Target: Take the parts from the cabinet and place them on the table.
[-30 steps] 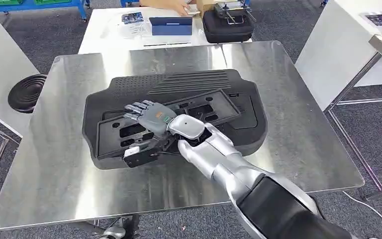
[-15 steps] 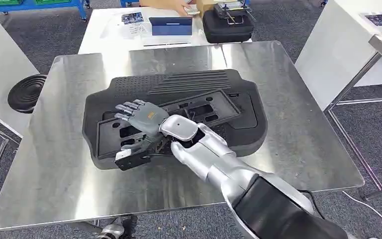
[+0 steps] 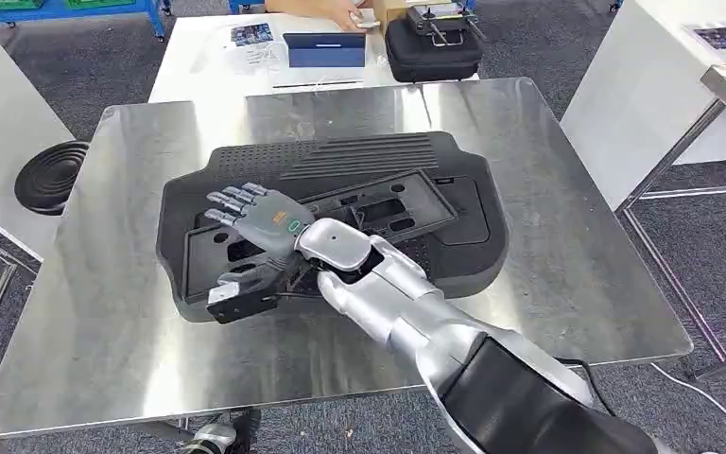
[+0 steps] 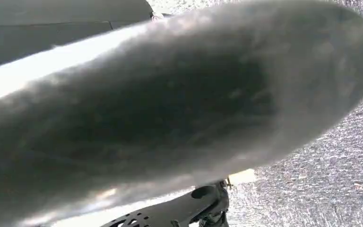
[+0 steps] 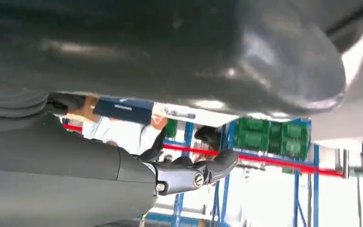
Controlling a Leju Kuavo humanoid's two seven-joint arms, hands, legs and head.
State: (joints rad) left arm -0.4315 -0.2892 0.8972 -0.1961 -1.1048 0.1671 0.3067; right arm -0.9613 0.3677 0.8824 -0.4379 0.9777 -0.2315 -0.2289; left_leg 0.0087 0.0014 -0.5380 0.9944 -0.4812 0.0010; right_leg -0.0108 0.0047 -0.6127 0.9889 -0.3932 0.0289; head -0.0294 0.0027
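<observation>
Ok, head view: right hand (image 3: 263, 227) reaches in over the steel table (image 3: 104, 331), sitting above the flat black frame part (image 3: 378, 208), which lies on top of the big black ribbed panel (image 3: 340, 156). Fingers (image 3: 227, 200) are spread out flat and apart, nothing gripped, thumb (image 3: 241, 276) down toward the near edge of the frame. The hand's own wrist camera sits just below the thumb at the frame's near-left corner. Both parts rest on the table, panel under frame. Beyond the hand, far side: white table (image 3: 198, 57) w/ a blue box (image 3: 324, 49), black case (image 3: 432, 49), a person's hand (image 3: 336, 11). Off to the hand's left, a black round disc (image 3: 52, 175).

Left wrist view: blurry grey shape very close to the lens; grey carpet floor (image 4: 321, 189) behind. Can't tell left hand state.

Right wrist view: the hand's own dark thumb close to the lens, dark fingers (image 5: 189, 172) extended beneath it, not closed on it. Blue racks w/ green bins (image 5: 269, 137) in bg.
</observation>
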